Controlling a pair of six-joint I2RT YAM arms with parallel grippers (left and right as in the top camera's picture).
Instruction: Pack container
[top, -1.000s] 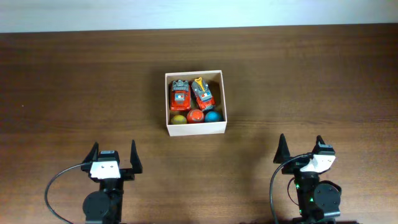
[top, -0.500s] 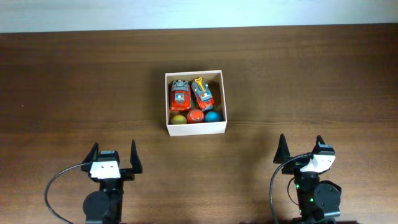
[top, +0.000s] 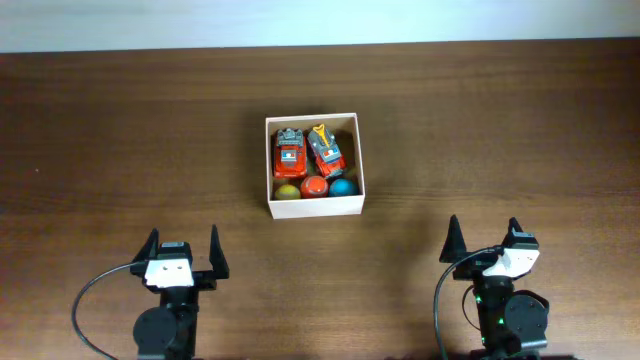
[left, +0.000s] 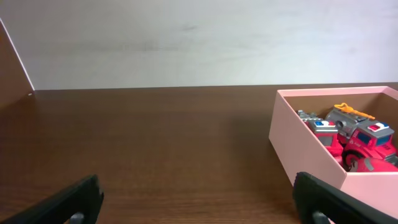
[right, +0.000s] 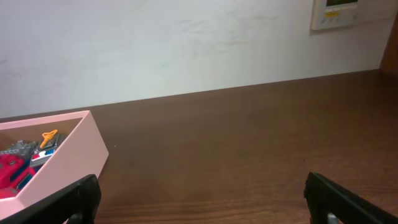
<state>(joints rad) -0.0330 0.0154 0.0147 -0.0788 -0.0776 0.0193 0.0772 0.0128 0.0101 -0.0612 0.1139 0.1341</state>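
So the container (top: 315, 207) sits around the middle of the dark wooden table (top: 120, 130), a bit toward the far side and well apart from both arms. It's upright, open side up.

Inside, two red toy cars sit side by side in the far half. There's the left car (top: 289, 153) and the right car (top: 326, 149) (that one has a yellow bit on top and sits a little skewed). They're right up against each other, but I can't tell if they actually touch. Along the near wall there's a row of three little balls packed close together: a yellow ball (top: 288, 192), a red ball (top: 315, 187) and a blue ball (top: 342, 186).

The left gripper (top: 183, 240) is down at the near edge on the left, its jaws spread wide apart with only bare table between them. Same deal for the right gripper (top: 483, 228) over on the right: jaws wide apart, holding nothing.

From the left wrist camera the box is off to the right, with the cars poking up over its wall. From the right wrist camera it's off to the left, only its right side in view. Neither gripper touches it.

There's also a white wall panel (right: 336, 12) at the top of the right wrist view, too cropped to say what it is.
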